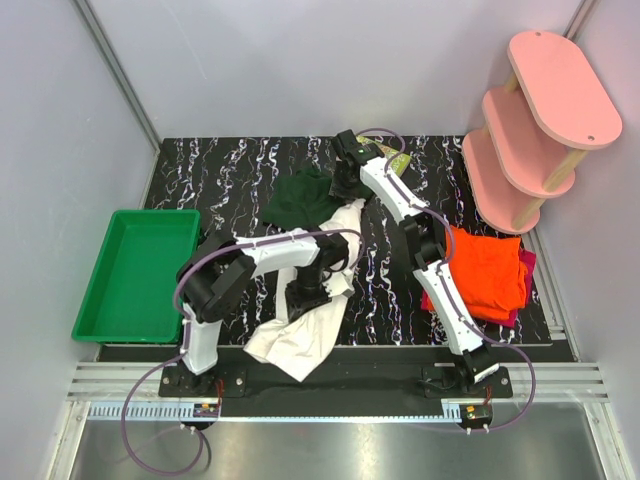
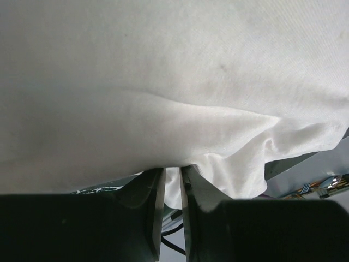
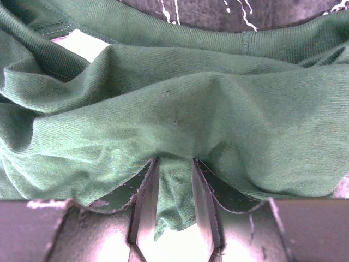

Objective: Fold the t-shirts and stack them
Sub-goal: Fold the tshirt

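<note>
Left gripper (image 2: 172, 202): part open over white shirt (image 2: 163, 82)
Right gripper (image 3: 173, 194): part open over green sleeve (image 3: 180, 109)
Advice: likely needed even stretching flat before folding

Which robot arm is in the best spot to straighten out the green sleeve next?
Probably the right: the right gripper is over the green sleeve; the left gripper is over white cloth.

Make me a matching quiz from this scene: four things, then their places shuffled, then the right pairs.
Things: 1 green tray; 2 pink shelf; 3 orange shirt; 4 cream shirt.
Places: A folded, right side of the table; B left edge of the table; C crumpled in the middle; D far right corner.
Pairs: 1-B; 2-D; 3-A; 4-C.
</note>
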`<state>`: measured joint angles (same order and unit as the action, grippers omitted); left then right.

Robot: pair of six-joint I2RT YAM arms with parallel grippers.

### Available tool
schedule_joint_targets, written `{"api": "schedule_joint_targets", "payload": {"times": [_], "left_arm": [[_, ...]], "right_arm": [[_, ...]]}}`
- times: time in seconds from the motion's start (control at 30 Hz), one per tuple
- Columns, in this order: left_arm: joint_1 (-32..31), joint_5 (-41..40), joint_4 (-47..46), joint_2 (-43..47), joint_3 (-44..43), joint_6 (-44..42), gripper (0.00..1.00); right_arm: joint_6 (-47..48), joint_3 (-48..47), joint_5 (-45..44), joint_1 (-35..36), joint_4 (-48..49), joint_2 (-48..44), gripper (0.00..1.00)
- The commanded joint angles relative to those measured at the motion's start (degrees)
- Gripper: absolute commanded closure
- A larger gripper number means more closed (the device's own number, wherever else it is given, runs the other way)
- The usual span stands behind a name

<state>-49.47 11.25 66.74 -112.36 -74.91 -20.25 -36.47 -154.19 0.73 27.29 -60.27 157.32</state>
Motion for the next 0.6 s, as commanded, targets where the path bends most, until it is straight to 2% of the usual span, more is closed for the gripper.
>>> {"api": "schedule_joint_targets", "payload": {"times": [0.0,0.07,0.17,0.23,0.33,0.43,0.5,0.53,0.57], "left_arm": [[2.8,-1.3,0.7,4.3,-4.3,1.4,0.79],[4.9,-1.8,1.1,7.7,-6.1,1.3,0.77],[11.9,-1.4,1.6,12.4,-10.8,1.4,0.72],[15.2,0.8,1.3,15.1,-13.8,1.4,0.67],[21.4,3.9,-0.1,16.9,-16.1,1.4,0.62],[26.0,3.8,-5.3,16.9,-15.4,2.5,0.59],[27.8,3.6,-6.7,12.7,-17.5,3.1,0.59],[28.5,4.0,-6.5,10.3,-18.9,3.3,0.60],[28.9,4.2,-6.6,6.1,-22.2,3.6,0.61]], "right_arm": [[3.9,1.3,-4.7,-0.1,3.4,-6.8,0.61],[4.3,2.7,-9.1,-0.1,5.1,-10.3,0.59],[5.4,2.8,-13.3,-0.1,6.5,-17.0,0.54],[6.0,3.5,-15.0,0.1,6.3,-21.9,0.45],[8.2,9.7,-18.5,1.4,6.7,-29.3,0.39],[9.7,22.6,-18.8,3.8,7.0,-36.2,0.41],[9.0,29.9,-19.3,5.8,8.7,-41.2,0.44],[8.6,38.5,-19.9,8.0,12.2,-43.0,0.46],[7.7,42.9,-20.2,9.2,14.3,-46.5,0.47]]}}
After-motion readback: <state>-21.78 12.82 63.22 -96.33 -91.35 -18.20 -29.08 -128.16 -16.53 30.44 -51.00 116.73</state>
